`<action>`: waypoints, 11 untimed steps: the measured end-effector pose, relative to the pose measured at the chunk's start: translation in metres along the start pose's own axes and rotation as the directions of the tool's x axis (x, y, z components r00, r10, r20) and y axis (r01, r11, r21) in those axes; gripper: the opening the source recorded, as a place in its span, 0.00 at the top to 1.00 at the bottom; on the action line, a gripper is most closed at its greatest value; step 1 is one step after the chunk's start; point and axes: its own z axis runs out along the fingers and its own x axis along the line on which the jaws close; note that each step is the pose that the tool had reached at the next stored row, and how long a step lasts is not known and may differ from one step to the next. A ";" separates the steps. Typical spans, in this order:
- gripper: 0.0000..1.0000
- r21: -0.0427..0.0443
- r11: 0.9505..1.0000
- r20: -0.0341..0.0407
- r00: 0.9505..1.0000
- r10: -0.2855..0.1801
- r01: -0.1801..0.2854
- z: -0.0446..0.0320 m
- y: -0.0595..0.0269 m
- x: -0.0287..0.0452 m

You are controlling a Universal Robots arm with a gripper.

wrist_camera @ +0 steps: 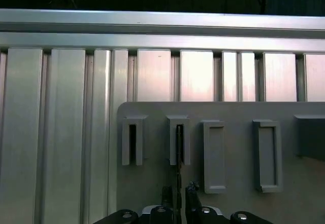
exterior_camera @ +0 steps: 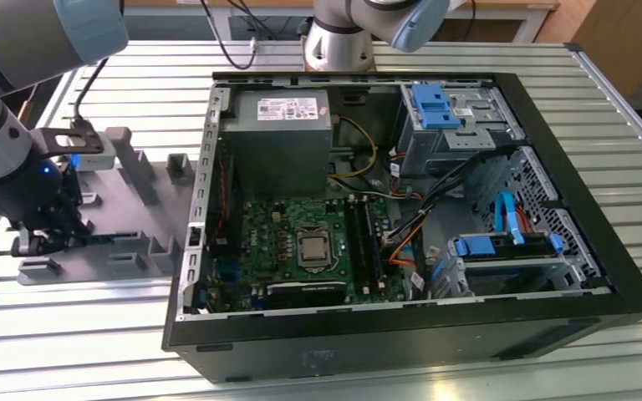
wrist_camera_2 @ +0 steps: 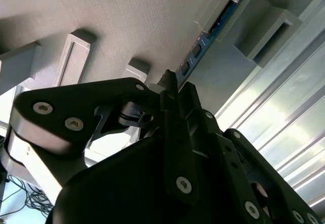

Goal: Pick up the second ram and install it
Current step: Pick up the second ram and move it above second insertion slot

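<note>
The second ram (wrist_camera_2: 219, 22) is a thin dark board with chips, standing on edge in a slot of the grey holder plate (wrist_camera_2: 127, 21). In the first wrist view the ram (wrist_camera: 179, 142) appears edge-on in the second slot of the holder plate (wrist_camera: 233, 112). My gripper (wrist_camera_2: 175, 84) is open around the ram's near end, one black finger on each side (wrist_camera: 179, 196). In the exterior view the gripper (exterior_camera: 33, 242) hangs low over the holder plate (exterior_camera: 131, 242), at the exterior view's left of the open computer case (exterior_camera: 410, 326).
Inside the case lies the green motherboard (exterior_camera: 271, 225) with long black slots (exterior_camera: 360, 242), a grey power supply (exterior_camera: 282, 134) behind it and blue-tabbed drive bays (exterior_camera: 500, 246). Empty grey holder blocks (wrist_camera: 267, 155) stand beside the ram. The table is ribbed aluminium (wrist_camera: 76, 132).
</note>
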 end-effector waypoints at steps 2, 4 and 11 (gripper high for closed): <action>0.76 0.000 1.000 0.000 1.000 0.000 0.000 0.0007 -0.0001 0.0000; 0.76 0.000 1.000 0.000 1.000 0.000 0.000 0.0010 -0.0001 0.0001; 0.76 0.000 1.000 0.000 1.000 0.000 0.000 0.0012 -0.0001 0.0001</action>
